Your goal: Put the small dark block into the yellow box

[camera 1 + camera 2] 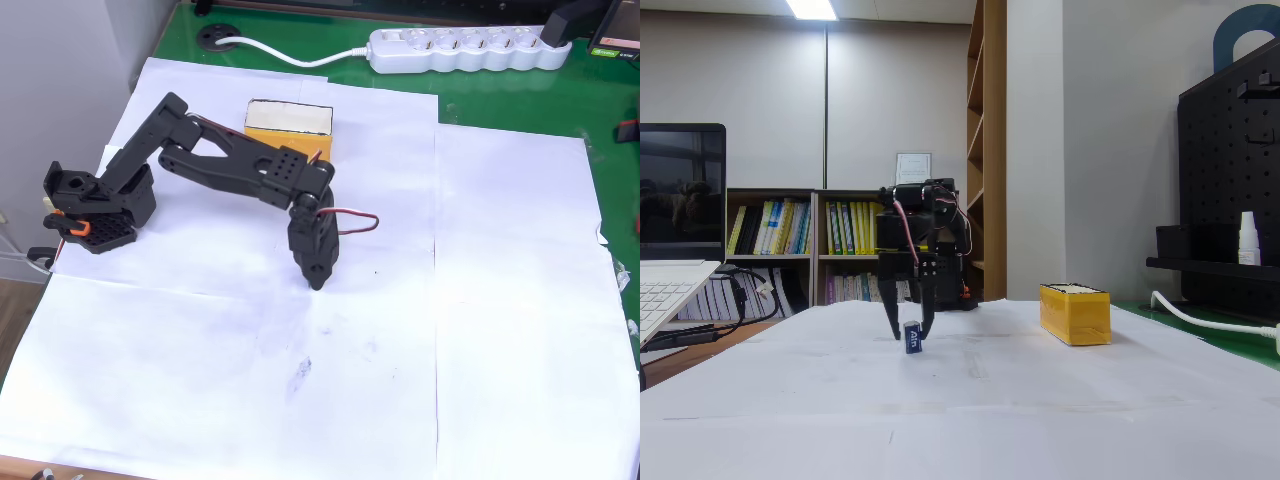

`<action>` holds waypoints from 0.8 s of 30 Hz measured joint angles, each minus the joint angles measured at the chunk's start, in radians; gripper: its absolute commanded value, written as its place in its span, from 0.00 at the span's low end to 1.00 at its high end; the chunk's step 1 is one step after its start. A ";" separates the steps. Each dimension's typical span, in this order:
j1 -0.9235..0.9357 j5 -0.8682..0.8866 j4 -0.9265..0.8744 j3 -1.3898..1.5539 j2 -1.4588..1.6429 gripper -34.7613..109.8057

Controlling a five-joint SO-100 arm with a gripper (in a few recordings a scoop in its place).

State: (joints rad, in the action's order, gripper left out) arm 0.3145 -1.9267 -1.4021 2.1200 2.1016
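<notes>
Down at table level, in the fixed view, the gripper points straight down with its two fingers spread apart, their tips at or just above the paper. The block sits between those tips, nearer the finger on the right in this view, resting on the paper; whether that finger touches it I cannot tell, but the jaws are plainly parted and not clamped on it. The block's near face is dark with pale lettering. The box stands well to the right of the gripper in this view, on the same white paper, its top open. From overhead, the black arm reaches from its base at the left across to the middle of the paper, and the gripper hangs nose-down, hiding the block beneath it. There the box lies at the far side, just beyond the arm's elbow. A white power strip lies along the far edge on the green mat.
</notes>
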 measured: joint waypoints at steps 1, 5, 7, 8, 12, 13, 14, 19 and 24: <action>0.000 0.002 0.000 0.000 0.000 0.28; -0.002 0.002 0.000 0.000 0.000 0.28; -0.002 0.002 0.000 0.000 0.000 0.28; -0.002 0.002 0.000 0.000 0.000 0.27; -0.002 0.002 0.000 0.000 0.000 0.24; -0.002 0.002 0.000 0.000 0.000 0.24; -0.002 0.002 0.000 0.000 0.000 0.24; -0.011 0.002 -0.002 0.000 0.000 0.24; -0.051 0.002 -0.037 0.000 -0.041 0.24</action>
State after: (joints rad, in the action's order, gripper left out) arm 0.2638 -1.9251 -1.4389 2.1200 2.0601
